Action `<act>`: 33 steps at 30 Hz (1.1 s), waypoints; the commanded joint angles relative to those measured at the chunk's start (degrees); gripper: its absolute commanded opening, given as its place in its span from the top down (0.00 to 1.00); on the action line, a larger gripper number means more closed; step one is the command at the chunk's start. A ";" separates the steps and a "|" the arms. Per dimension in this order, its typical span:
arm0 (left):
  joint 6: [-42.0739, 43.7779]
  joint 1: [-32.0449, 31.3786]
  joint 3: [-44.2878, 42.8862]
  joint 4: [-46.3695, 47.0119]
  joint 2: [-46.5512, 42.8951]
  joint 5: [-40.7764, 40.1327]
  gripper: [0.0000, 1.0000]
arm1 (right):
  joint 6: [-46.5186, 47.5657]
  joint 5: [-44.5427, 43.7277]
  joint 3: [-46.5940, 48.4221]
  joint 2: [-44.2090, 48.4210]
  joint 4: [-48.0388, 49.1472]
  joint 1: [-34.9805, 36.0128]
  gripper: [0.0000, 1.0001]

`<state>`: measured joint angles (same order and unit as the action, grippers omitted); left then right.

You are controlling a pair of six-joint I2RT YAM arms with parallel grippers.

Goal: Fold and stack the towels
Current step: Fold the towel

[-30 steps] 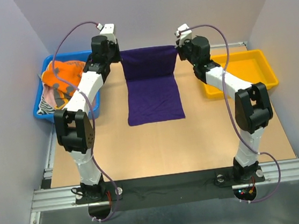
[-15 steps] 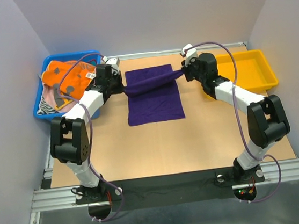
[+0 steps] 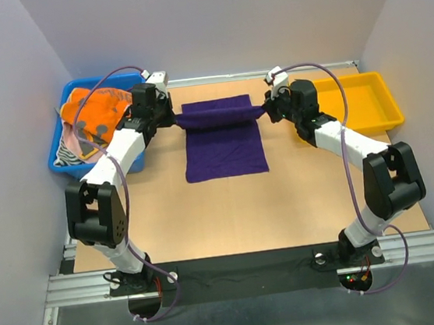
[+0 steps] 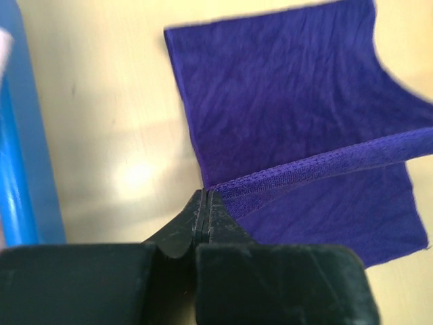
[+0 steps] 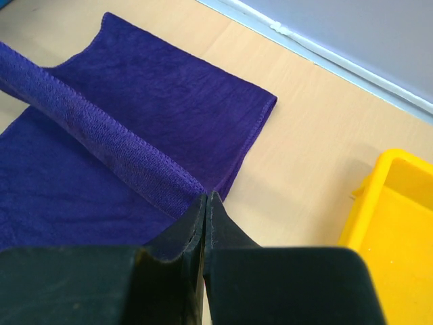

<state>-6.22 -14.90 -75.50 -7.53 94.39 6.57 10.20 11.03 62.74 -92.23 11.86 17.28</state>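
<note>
The left tool and right tool each clamp one corner of the purple towel, its edge raised off the desk

The dark purple towel is lying flat at the far middle of the table, its far edge standing raised and taut. The orange-and-grey towel is sitting crumpled at the far-left corner.

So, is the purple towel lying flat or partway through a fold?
Partway folded: the left gripper and right gripper pinch one edge of the purple towel, held taut above the rest, which lies flat on the table.
</note>
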 commanded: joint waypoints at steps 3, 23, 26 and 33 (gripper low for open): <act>-0.10 0.31 -0.45 -0.82 -4.12 1.16 1.00 | -2.02 -0.13 -1.47 3.54 0.27 -0.23 1.00; -8.28 -0.92 16.53 -0.20 4.66 4.50 1.00 | -21.27 -2.94 -10.45 -7.52 -6.40 -0.32 0.99; -7.85 -1.01 16.27 -1.43 6.59 4.24 1.00 | -21.97 -3.03 -10.01 -9.64 -6.58 -0.31 0.99; -7.58 -1.10 13.72 -3.01 5.11 2.66 1.00 | -20.48 -5.05 -8.69 -7.98 -7.64 -0.32 0.99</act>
<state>-14.09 -15.97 -59.55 -7.62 101.82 11.49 -10.90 9.15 51.96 -101.69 6.33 17.28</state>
